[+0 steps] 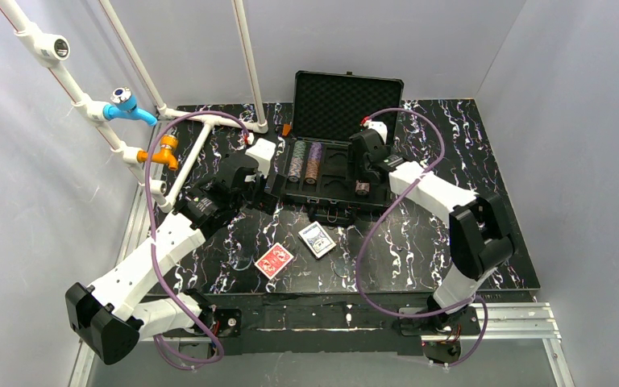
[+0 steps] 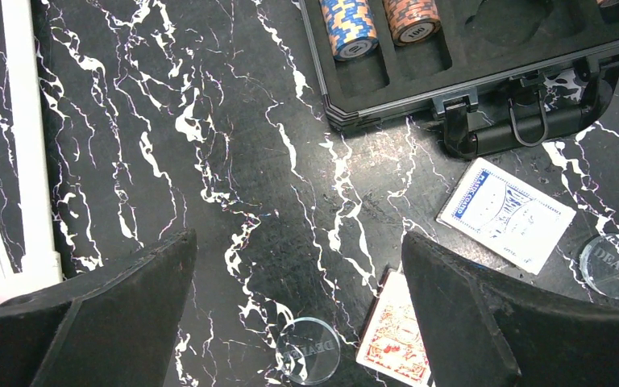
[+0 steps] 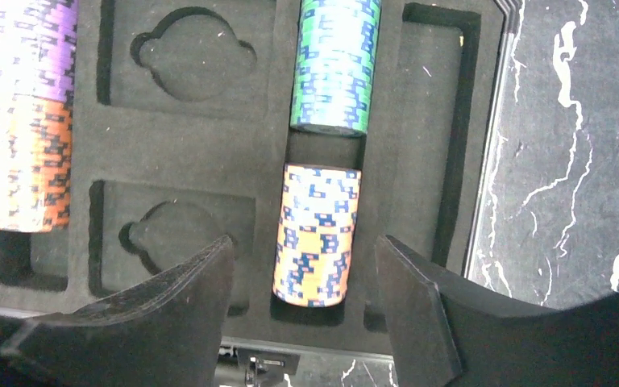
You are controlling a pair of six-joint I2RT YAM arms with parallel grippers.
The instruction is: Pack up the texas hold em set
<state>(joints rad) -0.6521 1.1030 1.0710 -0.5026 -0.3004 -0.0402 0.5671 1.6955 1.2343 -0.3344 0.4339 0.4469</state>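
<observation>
The black briefcase lies open at the back of the table, lid up, with rows of striped poker chips in its foam tray. My right gripper hovers over the tray's right side. In the right wrist view it is open, and an orange-and-blue chip stack lies in its slot between the fingers with a gap on each side. A green stack lies further along the same slot. My left gripper is open over bare table left of the case. The red-backed deck and blue-backed deck lie in front of the case.
A white pipe frame with blue and orange fittings stands at the back left. Two clear dealer buttons lie near the decks. The case handle and a latch stick out of its front edge.
</observation>
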